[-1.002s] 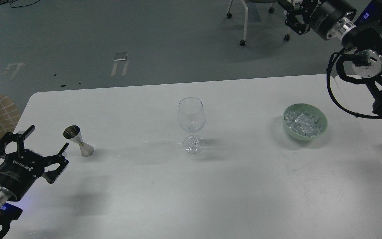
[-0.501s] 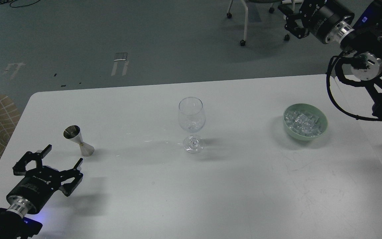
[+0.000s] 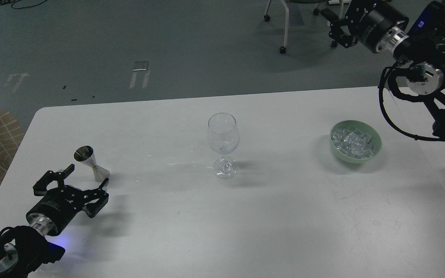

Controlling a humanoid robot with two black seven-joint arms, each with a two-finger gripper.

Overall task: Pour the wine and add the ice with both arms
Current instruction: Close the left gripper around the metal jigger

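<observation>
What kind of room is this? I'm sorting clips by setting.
Probably a lab or office test space: a plain white table, a grey floor with tape marks, and a wheeled chair base behind.

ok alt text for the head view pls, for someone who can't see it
The left gripper, open, sits just short of a small steel jigger on a white table. A wine glass stands mid-table and a green bowl of ice lies to its right. The right gripper is raised beyond the table's far edge.
</observation>
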